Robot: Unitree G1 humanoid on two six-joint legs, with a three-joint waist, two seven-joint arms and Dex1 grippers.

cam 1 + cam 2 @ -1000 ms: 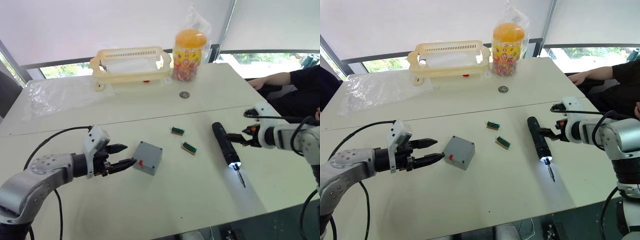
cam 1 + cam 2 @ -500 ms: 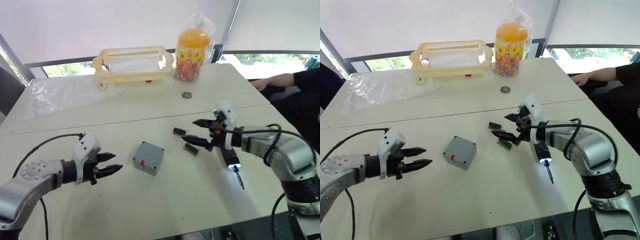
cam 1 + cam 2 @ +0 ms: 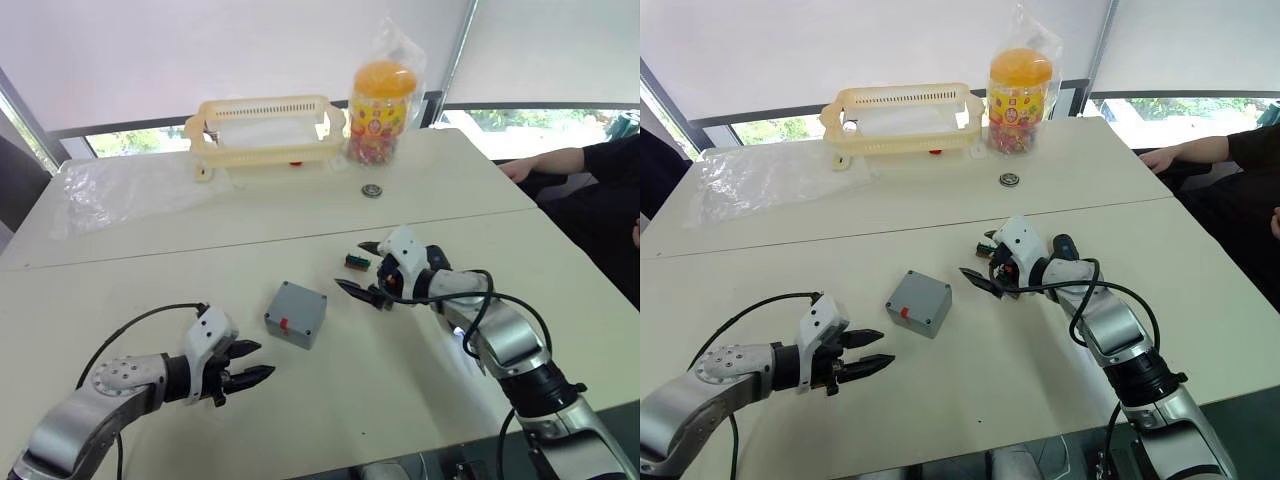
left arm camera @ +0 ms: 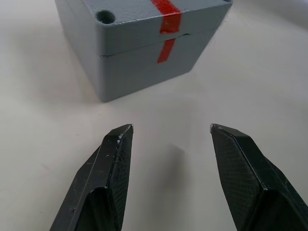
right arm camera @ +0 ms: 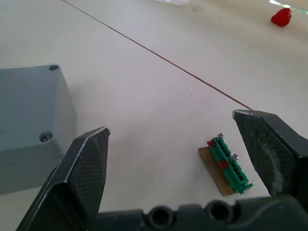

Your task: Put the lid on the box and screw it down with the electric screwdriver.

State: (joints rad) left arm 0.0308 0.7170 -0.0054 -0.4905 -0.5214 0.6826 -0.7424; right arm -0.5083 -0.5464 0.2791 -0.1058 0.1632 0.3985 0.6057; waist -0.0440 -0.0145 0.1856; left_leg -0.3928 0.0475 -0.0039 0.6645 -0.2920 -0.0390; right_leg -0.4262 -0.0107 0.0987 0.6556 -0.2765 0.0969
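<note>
Lid (image 4: 144, 17) seated on box (image 3: 296, 314), both hands empty, only the right spread wide, left hand (image 3: 255, 362) backed off, right hand (image 3: 360, 270) nearing from beyond.

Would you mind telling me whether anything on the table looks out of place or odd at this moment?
Nothing looks spilled or damaged. The box sits askew to the table edge, with the lid already on it; the red mark is broken and slightly offset at their seam. The left gripper is partly closed and the right gripper open, both apart from it.
</note>
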